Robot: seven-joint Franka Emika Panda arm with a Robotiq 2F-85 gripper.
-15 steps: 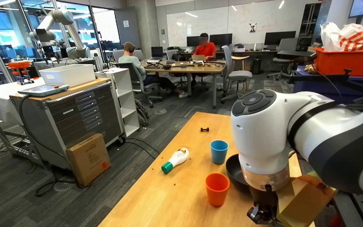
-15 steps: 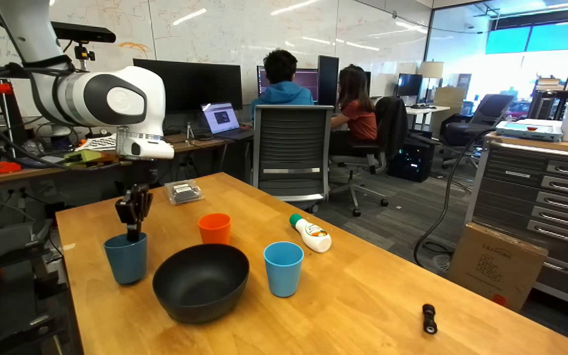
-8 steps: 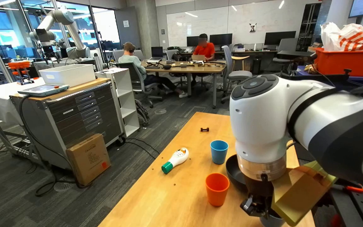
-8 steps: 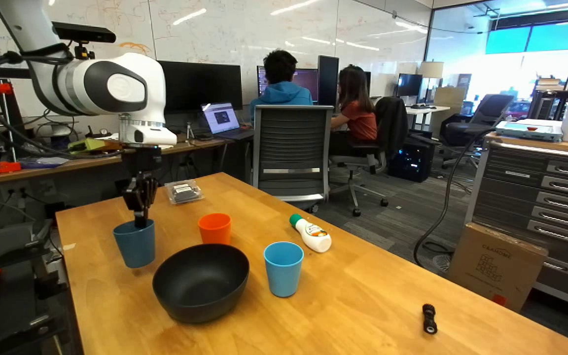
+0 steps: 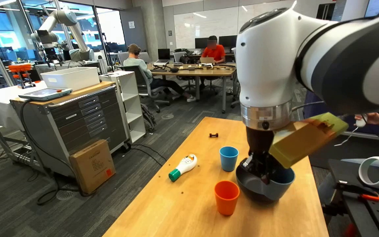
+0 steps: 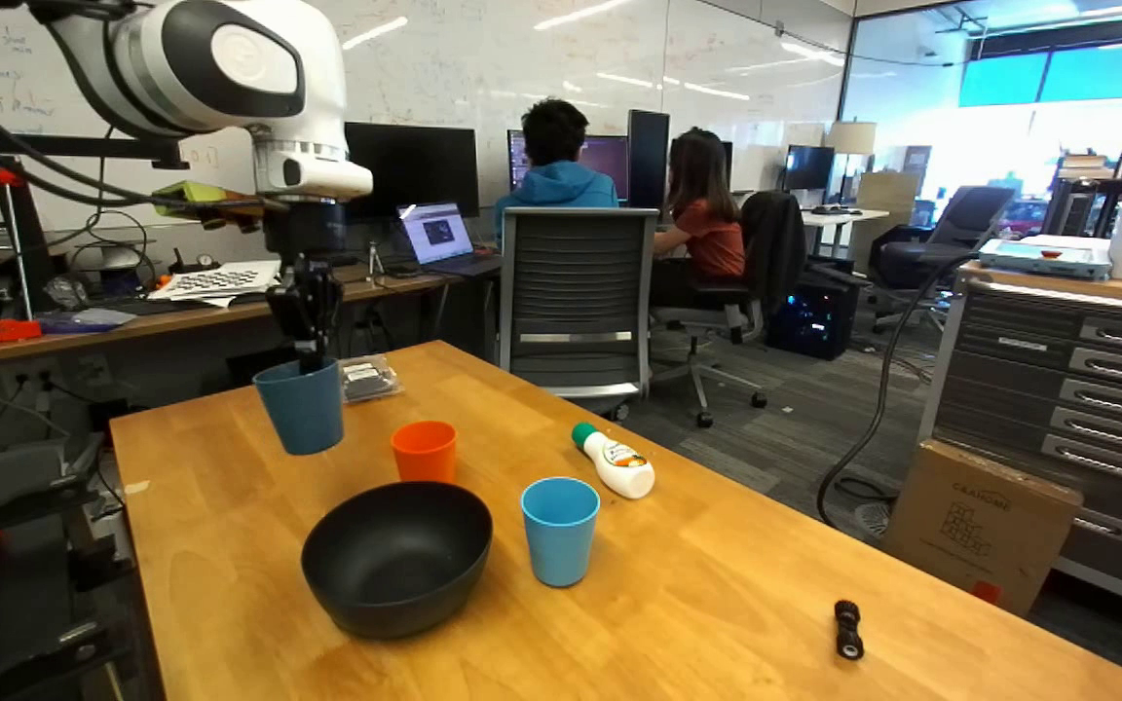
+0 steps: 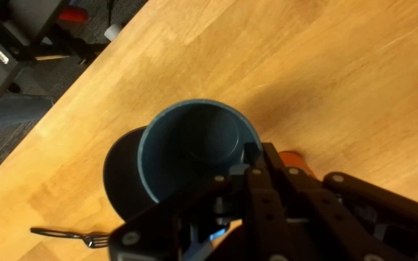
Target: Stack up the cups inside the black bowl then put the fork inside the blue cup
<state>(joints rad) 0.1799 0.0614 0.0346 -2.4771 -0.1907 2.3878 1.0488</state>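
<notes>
My gripper (image 6: 311, 362) is shut on the rim of a dark blue cup (image 6: 300, 414), held upright above the table. In the wrist view, the fingers (image 7: 261, 152) pinch the rim of this cup (image 7: 194, 137), which partly covers the black bowl (image 7: 123, 174). The bowl (image 6: 395, 560) stands on the table, in front of the cup in that exterior view. An orange cup (image 5: 227, 197) and a light blue cup (image 5: 229, 158) stand upright beside the bowl; both also show in an exterior view. A black fork (image 7: 60, 233) lies on the table past the bowl, tines partly hidden by the gripper.
A white bottle with a green cap (image 5: 183, 167) lies on the table (image 5: 163, 210). A small black dumbbell-shaped object (image 6: 847, 630) lies farther off. A clear packet (image 6: 369, 378) lies near the table's back corner. A person's hand (image 5: 378, 120) shows beyond the table.
My gripper has risen with the dark blue cup, lifting it off the table and bringing it closer to the bowl. The bowl and the other cups have not moved.
</notes>
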